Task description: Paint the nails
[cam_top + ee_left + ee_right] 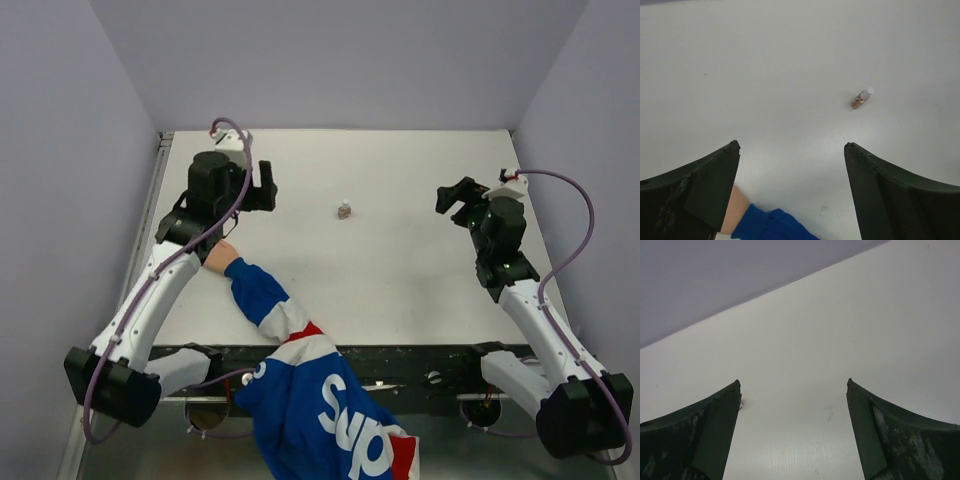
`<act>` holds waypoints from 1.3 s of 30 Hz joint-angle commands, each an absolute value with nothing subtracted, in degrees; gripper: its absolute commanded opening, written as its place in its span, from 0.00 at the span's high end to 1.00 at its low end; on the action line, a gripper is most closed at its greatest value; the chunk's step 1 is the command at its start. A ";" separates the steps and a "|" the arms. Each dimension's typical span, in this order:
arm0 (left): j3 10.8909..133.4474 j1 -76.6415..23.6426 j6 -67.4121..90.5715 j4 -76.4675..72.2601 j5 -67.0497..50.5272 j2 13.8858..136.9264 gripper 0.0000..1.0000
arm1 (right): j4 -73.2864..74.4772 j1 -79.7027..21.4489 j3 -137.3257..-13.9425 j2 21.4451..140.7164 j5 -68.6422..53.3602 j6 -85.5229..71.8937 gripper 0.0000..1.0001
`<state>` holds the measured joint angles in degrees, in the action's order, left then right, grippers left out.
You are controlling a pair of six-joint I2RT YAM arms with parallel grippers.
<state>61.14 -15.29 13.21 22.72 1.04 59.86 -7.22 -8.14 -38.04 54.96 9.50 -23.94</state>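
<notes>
A bare white tabletop (400, 280) boxed in by pale lilac walls holds one landmark: a small clear, pinkish polish bottle with a pale cap (344, 210), which seems to stand upright near the table's middle. Left of the bottle and nearer the arm bases, a bare light-skinned human hand (219, 256) reaches in from a blue, white and red sleeve (300, 345). Most of the hand lies under the left arm's wrist, so the nails to be painted cannot be seen in any view. The left gripper (266, 188) hangs just left of the bottle, jaws spread wide with nothing between them; its wrist camera sees the bottle (861, 98) ahead and to the right. The right gripper (455, 196) sits well to the bottle's right, equally wide and empty. No painting looks begun, so the likely step is fetching the bottle. That calls for one gripper to pinch the glass body low, so it cannot tip, while the other takes the cap squarely. The left arm should also move off the hand so the nails are exposed.
</notes>
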 commanded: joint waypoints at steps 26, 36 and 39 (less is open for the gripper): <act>117.33 -37.09 1.41 39.29 2.37 125.76 0.23 | -8.17 -7.91 -35.60 50.62 5.98 -24.87 0.07; 121.99 -36.91 1.41 40.25 4.92 131.57 0.35 | -8.44 -7.82 -35.68 51.68 5.71 -25.05 0.07; 122.25 -36.48 1.41 40.78 5.10 132.62 0.37 | -8.53 -7.91 -35.51 52.03 5.71 -25.14 0.07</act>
